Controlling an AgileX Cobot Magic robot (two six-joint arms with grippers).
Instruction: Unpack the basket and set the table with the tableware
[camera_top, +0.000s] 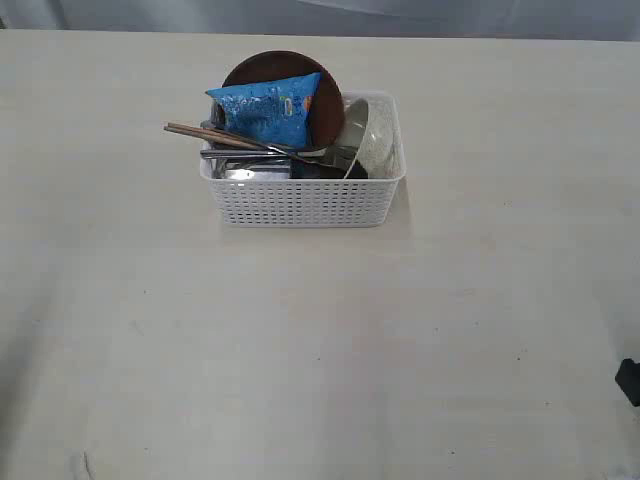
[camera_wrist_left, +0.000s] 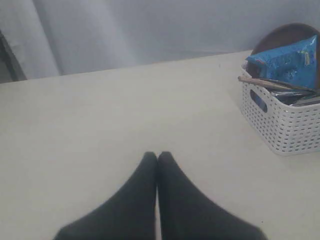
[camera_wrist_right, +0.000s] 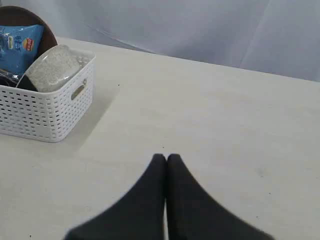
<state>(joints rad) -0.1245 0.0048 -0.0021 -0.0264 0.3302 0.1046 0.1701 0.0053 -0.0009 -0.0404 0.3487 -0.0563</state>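
Left wrist view shows the left jaws pressed together with nothing between them, well above bare table (camera_wrist_left: 100, 115), and the right wrist view shows the right jaws closed in the same way and also empty. Both stand well apart from the basket (camera_top: 300, 200), which sits on the far half of the table with all the tableware inside. I judge the basket light, so it may slide or tip if something catches on its lattice wall. The brown plate (camera_top: 285, 65) stands on its edge at the back and rises above the rim. It looks stiff and smooth, perhaps breakable, and its free upper edge seems the best place to hold. A blue snack packet (camera_top: 268, 108) leans on the front of the plate. It is surely light and crinkly, but it covers most of the plate and stands in the way. The pale bowl (camera_wrist_right: 52, 67) lies tilted at the end nearer the right arm, and its rim is the natural place for a grip. The wooden chopsticks (camera_top: 205, 134) stick out over the opposite end, so their free tips are easy to reach. Steel cutlery (camera_top: 245, 156) lies crossed under them; it is thin and probably slippery, and I cannot separate the pieces clearly.
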